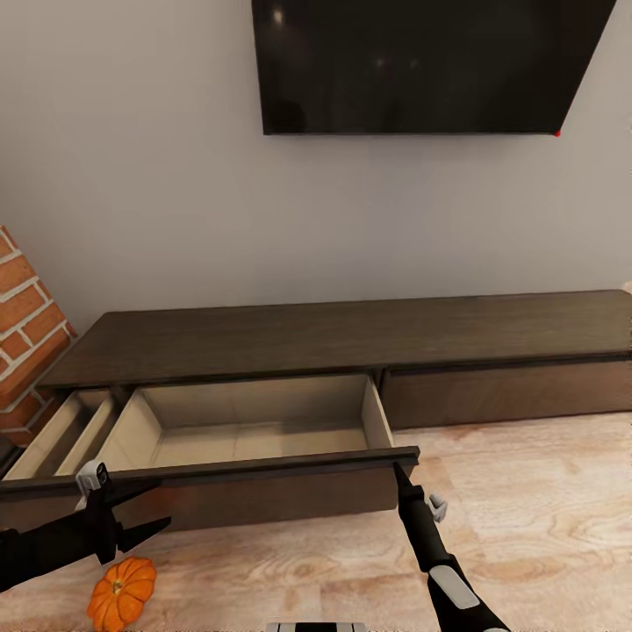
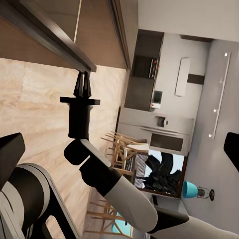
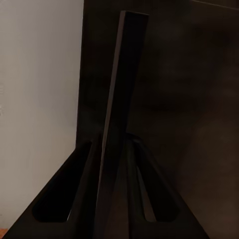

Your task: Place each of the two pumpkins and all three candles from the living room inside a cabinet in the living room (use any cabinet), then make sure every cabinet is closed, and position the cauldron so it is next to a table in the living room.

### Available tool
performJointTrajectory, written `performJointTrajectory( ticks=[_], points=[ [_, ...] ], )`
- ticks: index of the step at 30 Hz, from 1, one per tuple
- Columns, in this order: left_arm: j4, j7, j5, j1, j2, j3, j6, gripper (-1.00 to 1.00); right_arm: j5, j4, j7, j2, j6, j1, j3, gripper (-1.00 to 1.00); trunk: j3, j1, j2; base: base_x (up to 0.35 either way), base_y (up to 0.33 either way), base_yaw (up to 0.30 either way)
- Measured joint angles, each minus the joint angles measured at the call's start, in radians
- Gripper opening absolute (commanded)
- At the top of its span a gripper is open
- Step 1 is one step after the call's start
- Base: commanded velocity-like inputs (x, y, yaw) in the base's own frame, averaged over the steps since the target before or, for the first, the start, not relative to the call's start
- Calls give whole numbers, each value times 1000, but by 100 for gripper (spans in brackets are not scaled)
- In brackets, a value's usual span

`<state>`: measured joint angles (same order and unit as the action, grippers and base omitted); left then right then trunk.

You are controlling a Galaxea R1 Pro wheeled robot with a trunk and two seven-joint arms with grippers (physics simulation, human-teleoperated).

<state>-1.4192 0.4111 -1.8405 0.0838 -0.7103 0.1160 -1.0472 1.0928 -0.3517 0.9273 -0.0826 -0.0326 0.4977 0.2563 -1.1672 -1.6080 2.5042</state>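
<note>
The right hand (image 1: pixel 397 469) is clenched on the front lip of the cabinet (image 1: pixel 351 338) drawer (image 1: pixel 254 421) — pull straight out, level. The left hand (image 1: pixel 132 518) hangs released beside one pumpkin (image 1: pixel 121 593) on the floor — grab it next.

Cabinet (image 1: pixel 351 338) dark matt wood (beige inside); pumpkin (image 1: pixel 121 593) glossy, perhaps plastic.

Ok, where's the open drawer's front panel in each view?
Head view: the drawer front is the dark strip across the lower middle, before the pale interior.
Left wrist view: the dark bar bordering the wood floor.
Right wrist view: the dark slat running up the middle.
Shared landmark: the right end effector gripping its end.
</note>
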Motion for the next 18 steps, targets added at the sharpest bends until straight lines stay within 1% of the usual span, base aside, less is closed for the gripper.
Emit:
performJointTrajectory(
  ticks=[6,11,18],
  points=[
    [0,0,0,0,0,0,0,100,0,1,1,-1,-1,0,1,-100,0,0,0,-14,0,0],
    [0,0,0,0,0,0,0,100,0,0,0,-1,0,0,3,-100,0,0,0,-75,0,0],
    [0,0,0,0,0,0,0,100,0,0,1,-1,0,0,3,-100,0,0,0,-8,0,0]
  ],
)
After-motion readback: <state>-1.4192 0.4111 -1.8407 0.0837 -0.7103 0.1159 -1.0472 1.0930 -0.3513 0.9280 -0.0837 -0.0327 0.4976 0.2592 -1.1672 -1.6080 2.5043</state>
